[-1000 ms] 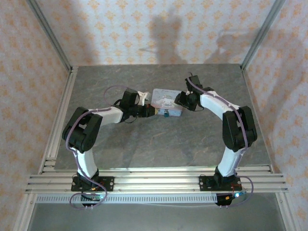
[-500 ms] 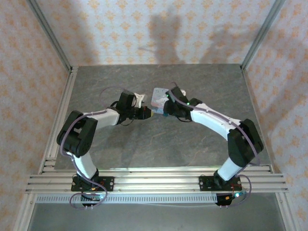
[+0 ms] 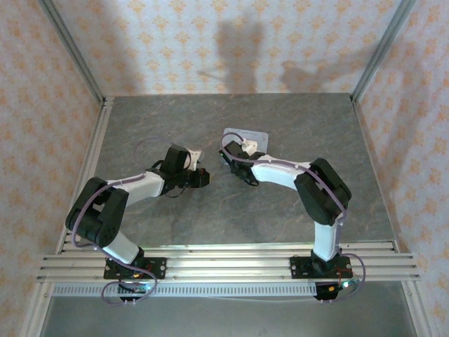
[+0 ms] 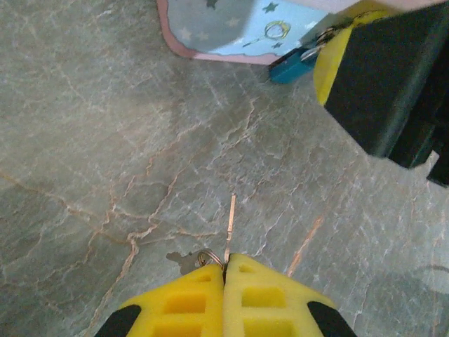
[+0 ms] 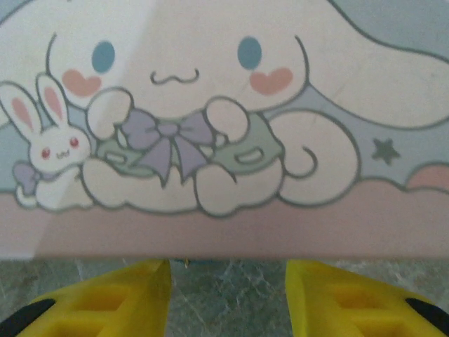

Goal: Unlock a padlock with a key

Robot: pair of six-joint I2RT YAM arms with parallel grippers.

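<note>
The left end effector (image 4: 226, 261) is pressed fully closed, its yellow fingers (image 4: 189, 302) pinching the key (image 4: 230, 221). The key is a slim silvery blade that juts forward from between the tips, just above the grey desk (image 3: 210, 217). A small ring (image 4: 205, 257) with a second metal piece hangs at the left fingertip. This end effector sits near the middle of the desk, close to the padlock (image 3: 258, 135) but not touching it.

The box lies in the far half of the desk, about midway between the left and right edges. Its face shows a cartoon animal and its rim is pink.

The right end effector (image 5: 228, 270) stands partly open, with bare desk showing in the gap between its fingers. The fingertips reach the box's near rim, and whether they press on it I cannot tell. From the left wrist view, one of its yellow fingers (image 4: 333, 67) sits against that rim, just beside the small teal padlock (image 4: 289, 67) at the box's edge.
</note>
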